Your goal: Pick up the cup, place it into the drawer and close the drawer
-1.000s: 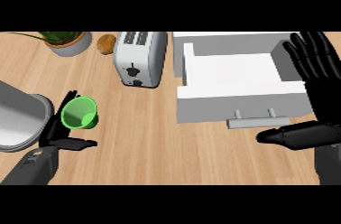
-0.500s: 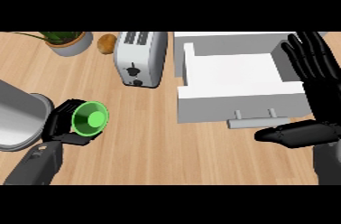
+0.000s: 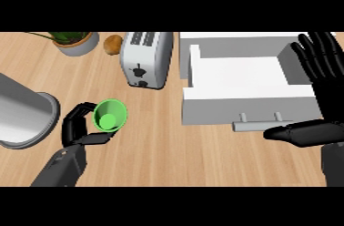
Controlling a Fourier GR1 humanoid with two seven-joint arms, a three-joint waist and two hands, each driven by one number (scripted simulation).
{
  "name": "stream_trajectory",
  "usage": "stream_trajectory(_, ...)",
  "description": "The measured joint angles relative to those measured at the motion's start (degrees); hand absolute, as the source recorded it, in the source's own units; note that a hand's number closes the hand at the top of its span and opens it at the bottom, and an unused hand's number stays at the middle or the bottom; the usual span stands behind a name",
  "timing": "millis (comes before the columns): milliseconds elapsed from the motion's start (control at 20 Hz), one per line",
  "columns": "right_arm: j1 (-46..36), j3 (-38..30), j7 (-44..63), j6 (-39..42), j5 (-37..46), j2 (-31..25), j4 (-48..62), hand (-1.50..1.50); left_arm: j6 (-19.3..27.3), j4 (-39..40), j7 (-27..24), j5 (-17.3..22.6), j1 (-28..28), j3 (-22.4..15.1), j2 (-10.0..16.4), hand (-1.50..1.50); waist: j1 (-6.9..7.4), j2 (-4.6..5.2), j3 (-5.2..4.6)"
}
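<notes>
At near left I am clasping the green cup [image 3: 109, 115] in my curled left hand [image 3: 76, 130], my right hand [image 3: 328, 90] resting spread beside the open drawer [image 3: 249, 109].

A kitchen: a wooden counter [image 3: 194, 159] with a toaster [image 3: 146, 59], a metal pot [image 3: 20, 118], a potted plant [image 3: 75, 42] and an open drawer [image 3: 249, 109].

Left hand [image 3: 79, 129]: mine is matt black, with slim segmented fingers and a thumb.
Right hand [image 3: 329, 93]: black too, with long segmented fingers, a thick rounded thumb and a broad palm.
Left forearm [image 3: 62, 168]: dark grey, smooth and rounded, narrowing toward my black wrist.
Right forearm [image 3: 332, 163]: dark grey; only a sliver of it shows.
</notes>
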Motion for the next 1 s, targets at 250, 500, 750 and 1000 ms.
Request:
stream_trajectory(250, 0.5, 0.0, 0.4, 0.0, 0.3, -0.2, -0.3, -1.5, -2.8, -3.5, 1.6, 0.0, -3.5, -1.9, -2.1, 1.5, 0.53, -0.37, 0.07)
stream_trajectory(500, 2.5, -0.3, 0.1, 0.1, 0.7, -0.3, -1.3, -1.5, -3.6, -9.5, 5.2, -0.3, -8.1, -4.6, -4.6, 1.5, 1.19, -0.74, 0.16)
stream_trajectory(750, 3.0, -0.5, -1.2, -0.4, 2.0, -0.1, -0.2, -1.5, -3.4, -17.4, 13.8, -0.4, -13.6, -7.8, -7.1, 1.5, 1.92, -1.01, 0.23)
stream_trajectory(1000, 2.5, -1.9, 0.0, -0.1, 0.6, -1.0, -0.7, -1.5, 0.3, -25.3, 24.9, 0.7, -18.9, -11.6, -9.3, 1.5, 1.78, -1.06, 0.22)
